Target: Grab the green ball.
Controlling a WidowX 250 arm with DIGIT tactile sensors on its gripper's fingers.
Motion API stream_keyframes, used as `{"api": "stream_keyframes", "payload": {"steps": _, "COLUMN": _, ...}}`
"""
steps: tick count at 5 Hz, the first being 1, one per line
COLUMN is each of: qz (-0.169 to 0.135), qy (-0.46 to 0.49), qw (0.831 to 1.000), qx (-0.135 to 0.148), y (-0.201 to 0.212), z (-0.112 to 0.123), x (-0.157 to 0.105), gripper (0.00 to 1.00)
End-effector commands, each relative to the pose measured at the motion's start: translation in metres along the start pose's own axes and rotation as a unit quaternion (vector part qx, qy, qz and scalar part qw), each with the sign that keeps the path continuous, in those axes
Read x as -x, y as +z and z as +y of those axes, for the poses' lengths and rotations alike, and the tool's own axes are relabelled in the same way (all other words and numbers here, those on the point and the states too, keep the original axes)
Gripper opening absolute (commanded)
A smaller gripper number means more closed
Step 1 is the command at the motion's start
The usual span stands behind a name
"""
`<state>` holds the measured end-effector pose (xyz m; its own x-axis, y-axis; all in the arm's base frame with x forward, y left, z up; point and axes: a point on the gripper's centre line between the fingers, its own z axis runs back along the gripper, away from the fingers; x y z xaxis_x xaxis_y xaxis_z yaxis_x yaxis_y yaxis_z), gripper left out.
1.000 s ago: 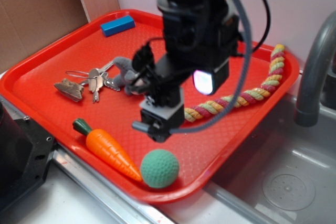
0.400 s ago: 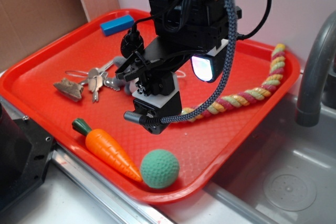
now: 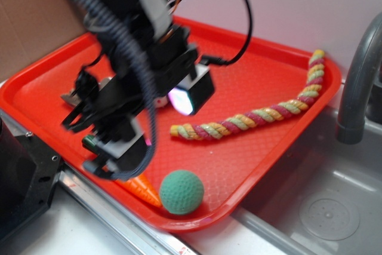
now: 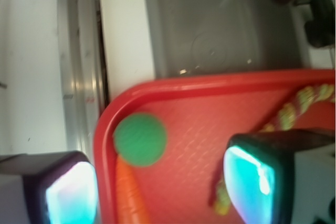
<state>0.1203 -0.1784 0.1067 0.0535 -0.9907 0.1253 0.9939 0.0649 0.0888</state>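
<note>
The green ball (image 3: 181,191) is a dimpled teal-green sphere resting in the front corner of the red tray (image 3: 239,153), touching the tip of an orange carrot (image 3: 143,189). My gripper (image 3: 152,123) hangs open over the tray's front left, above the carrot's body and up-left of the ball, apart from it. In the wrist view the ball (image 4: 140,139) lies ahead of the gripper (image 4: 163,192), beyond the glowing pads (image 4: 68,195), with the carrot (image 4: 131,192) running back between them. Nothing is held.
A braided red, yellow and green rope (image 3: 250,114) lies across the tray's right half. To the right are a grey faucet (image 3: 358,82) and a steel sink basin (image 3: 322,207). A black block (image 3: 24,177) sits at the front left, and the arm hides the tray's back left.
The arm has swung left and toward the tray's front edge, from mid-tray to over the carrot, covering the keys and the blue block. The ball and the rope have not moved.
</note>
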Motion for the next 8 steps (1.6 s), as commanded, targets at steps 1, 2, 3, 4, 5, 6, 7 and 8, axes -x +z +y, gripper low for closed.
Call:
{"api": "stream_keyframes", "payload": {"steps": 1, "qz": 0.001, "qy": 0.002, "qw": 0.999, "qx": 0.032, "y": -0.025, "z": -0.009, "x": -0.004, "gripper": 1.00}}
{"api": "stream_keyframes", "payload": {"steps": 2, "qz": 0.028, "qy": -0.006, "qw": 0.998, "qx": 0.050, "y": -0.049, "z": 0.000, "x": -0.011, "gripper": 1.00}}
{"api": "stream_keyframes", "payload": {"steps": 3, "qz": 0.042, "qy": -0.011, "qw": 0.997, "qx": 0.066, "y": -0.065, "z": 0.002, "x": -0.017, "gripper": 1.00}}
{"api": "stream_keyframes", "payload": {"steps": 4, "qz": 0.042, "qy": -0.017, "qw": 0.997, "qx": 0.064, "y": -0.065, "z": -0.002, "x": -0.019, "gripper": 0.99}}
{"api": "stream_keyframes", "payload": {"steps": 5, "qz": 0.033, "qy": -0.010, "qw": 0.998, "qx": 0.058, "y": -0.059, "z": -0.011, "x": -0.015, "gripper": 0.00}}
{"api": "stream_keyframes", "payload": {"steps": 6, "qz": 0.020, "qy": 0.013, "qw": 0.998, "qx": 0.053, "y": -0.054, "z": -0.020, "x": -0.001, "gripper": 0.00}}
{"api": "stream_keyframes", "payload": {"steps": 7, "qz": 0.028, "qy": 0.032, "qw": 0.997, "qx": 0.057, "y": -0.053, "z": -0.020, "x": 0.008, "gripper": 0.00}}
{"api": "stream_keyframes", "payload": {"steps": 8, "qz": 0.038, "qy": 0.064, "qw": 0.996, "qx": 0.044, "y": -0.038, "z": -0.019, "x": 0.012, "gripper": 0.00}}
